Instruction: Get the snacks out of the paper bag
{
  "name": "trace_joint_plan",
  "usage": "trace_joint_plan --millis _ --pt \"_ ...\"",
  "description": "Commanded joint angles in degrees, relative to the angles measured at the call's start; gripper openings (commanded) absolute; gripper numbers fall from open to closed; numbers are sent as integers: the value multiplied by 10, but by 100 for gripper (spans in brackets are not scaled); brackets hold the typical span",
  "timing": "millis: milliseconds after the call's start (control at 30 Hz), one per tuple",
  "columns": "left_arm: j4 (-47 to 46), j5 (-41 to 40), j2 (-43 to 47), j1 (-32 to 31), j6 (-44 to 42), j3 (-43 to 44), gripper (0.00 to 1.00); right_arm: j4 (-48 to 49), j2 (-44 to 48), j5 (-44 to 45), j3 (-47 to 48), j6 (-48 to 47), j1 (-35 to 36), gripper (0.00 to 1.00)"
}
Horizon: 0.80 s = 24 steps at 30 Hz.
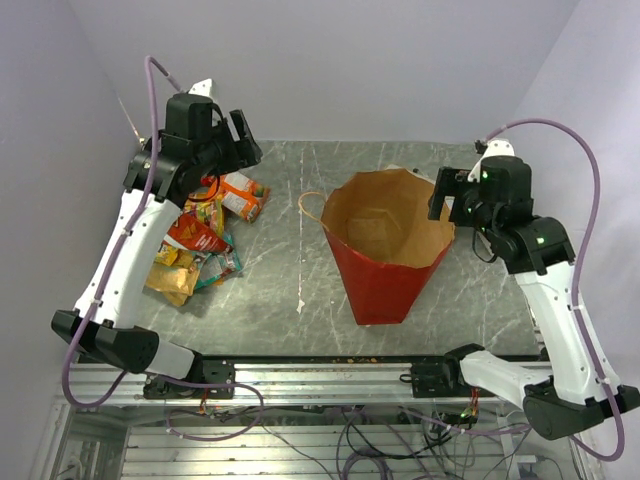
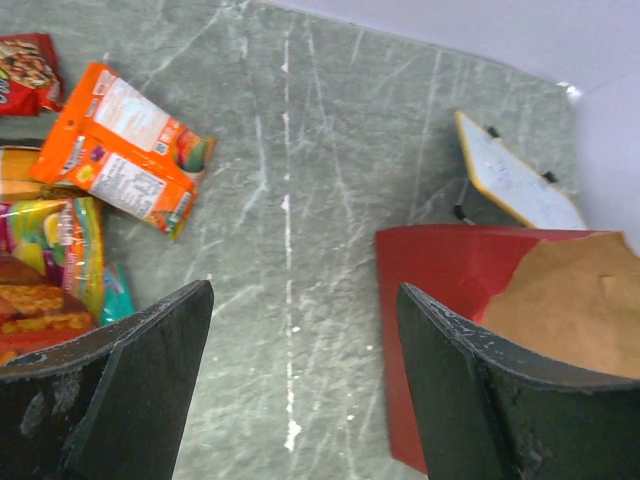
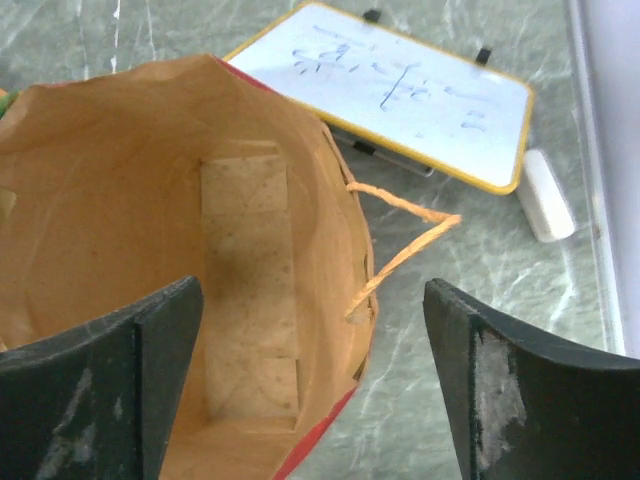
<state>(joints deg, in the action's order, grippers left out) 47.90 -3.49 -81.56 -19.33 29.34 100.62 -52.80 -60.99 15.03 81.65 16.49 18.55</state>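
The paper bag [image 1: 385,285] stands upright mid-table, red outside, with its brown mouth open upward. In the right wrist view I look down into the paper bag [image 3: 120,230]; only its creased brown floor shows, with no packet visible. My right gripper [image 1: 446,196] [image 3: 312,290] hangs open over the bag's right rim, which sits between its fingers untouched, beside a tan handle [image 3: 405,240]. The snacks [image 1: 200,235] lie heaped on the table at the left. My left gripper [image 1: 245,138] [image 2: 305,290] is open and holds nothing, above the bare table between an orange packet [image 2: 125,150] and the bag [image 2: 450,290].
A small whiteboard [image 3: 400,95] with a yellow frame stands behind the bag, and a white eraser [image 3: 545,195] lies beside it. The bag's other handle [image 1: 308,205] sticks out to its left. White walls close in the table [image 1: 300,190] at the back and sides.
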Motion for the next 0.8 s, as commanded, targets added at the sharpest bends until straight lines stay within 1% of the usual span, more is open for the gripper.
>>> trace_joint_plan --millis 0,67,133,233,300,400,467,533,600,633,767 --pt "-13 47 34 3 88 22 84 -24 28 17 64 -16 -2 99" --pt "-41 66 63 3 114 -8 88 -25 43 38 86 -12 -3 100" --pt "-59 80 88 3 109 -18 92 -18 60 33 106 -22 -3 100" --pt "-19 51 101 3 69 38 93 7 91 -35 136 -70 -2 100" --pt "18 28 106 3 46 88 92 23 105 -51 162 -76 -2 100" --pt "74 -23 132 3 38 136 93 24 104 -15 211 -58 -2 100" --pt "79 -45 169 3 40 131 94 9 93 38 246 -28 -3 100" --pt "64 -65 212 3 36 111 91 -1 91 83 264 0 -3 100" --pt "46 -94 250 3 21 88 86 2 97 95 263 9 -3 100" --pt "47 -118 266 3 18 84 86 5 102 88 258 7 -2 100" --pt "71 -172 272 3 -11 120 85 3 112 80 246 11 -2 100"
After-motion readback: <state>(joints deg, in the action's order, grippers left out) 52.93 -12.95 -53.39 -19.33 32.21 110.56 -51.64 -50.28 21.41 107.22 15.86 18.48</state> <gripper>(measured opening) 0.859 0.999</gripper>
